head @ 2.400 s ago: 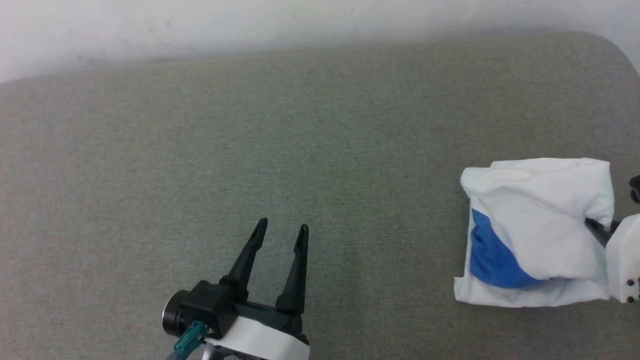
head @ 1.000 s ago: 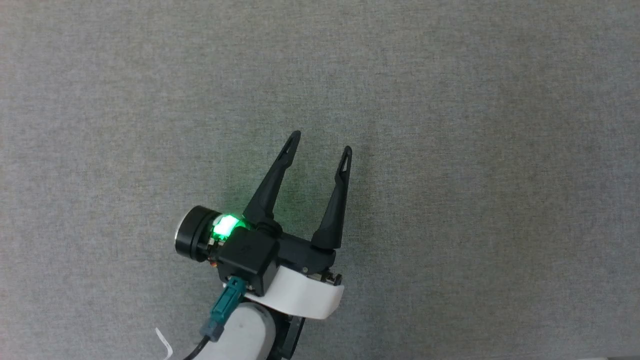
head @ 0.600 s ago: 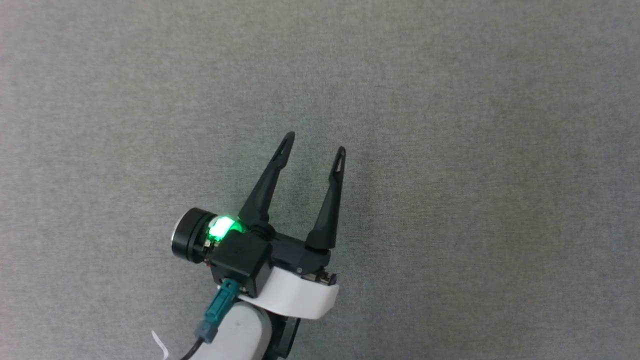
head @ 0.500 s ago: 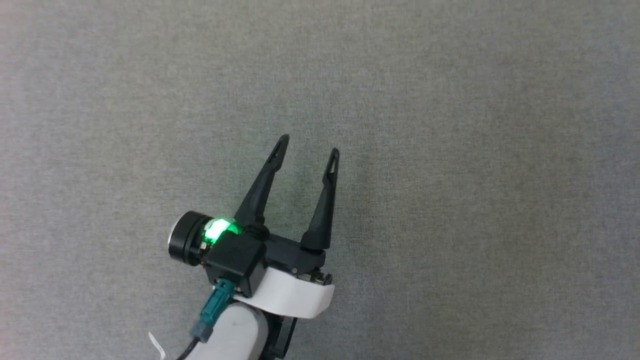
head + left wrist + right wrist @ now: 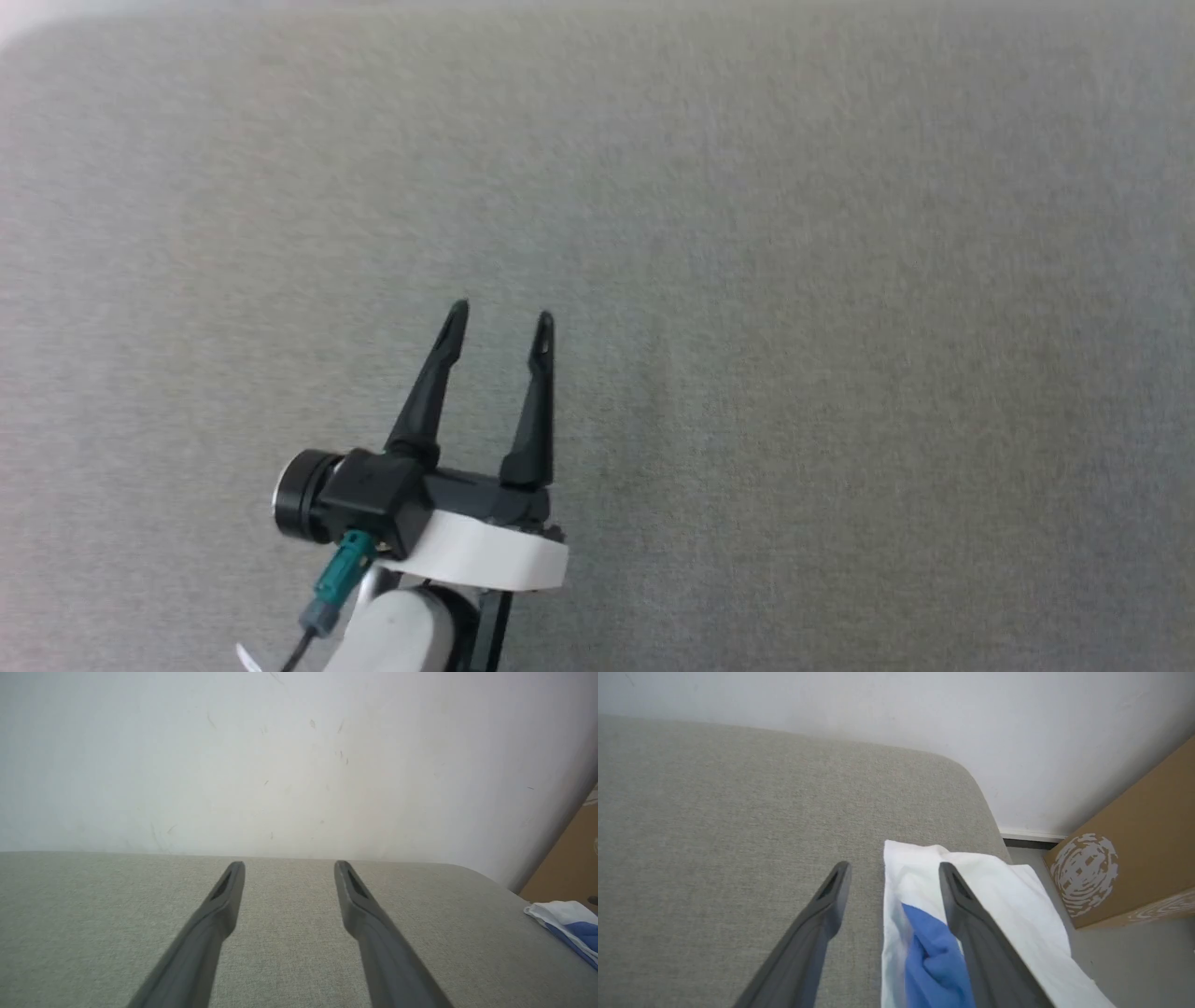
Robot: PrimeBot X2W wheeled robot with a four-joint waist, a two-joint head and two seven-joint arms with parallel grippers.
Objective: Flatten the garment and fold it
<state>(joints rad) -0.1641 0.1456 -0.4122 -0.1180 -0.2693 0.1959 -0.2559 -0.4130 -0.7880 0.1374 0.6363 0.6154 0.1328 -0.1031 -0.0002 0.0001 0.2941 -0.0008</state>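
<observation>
The garment (image 5: 1017, 900) lies folded at the table's (image 5: 714, 812) rounded corner (white over blue), lower right in the right wrist view. The right gripper (image 5: 894, 868) gapes wide, its fingers straddling the garment's edge in that view. The left gripper (image 5: 499, 315) is wide too, over bare table.

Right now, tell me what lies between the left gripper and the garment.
Just bare grey surface between left gripper and garment, in the left wrist view.

The garment (image 5: 1017, 905) shows white with a royal-blue patch; the surface (image 5: 840, 280) is a speckled grey-green weave. The left gripper (image 5: 501, 314) is black, its cuff (image 5: 485, 560) white, its plug (image 5: 341, 569) teal. The wall (image 5: 299, 756) is off-white, the box (image 5: 1134, 858) brown with white swirls.
</observation>
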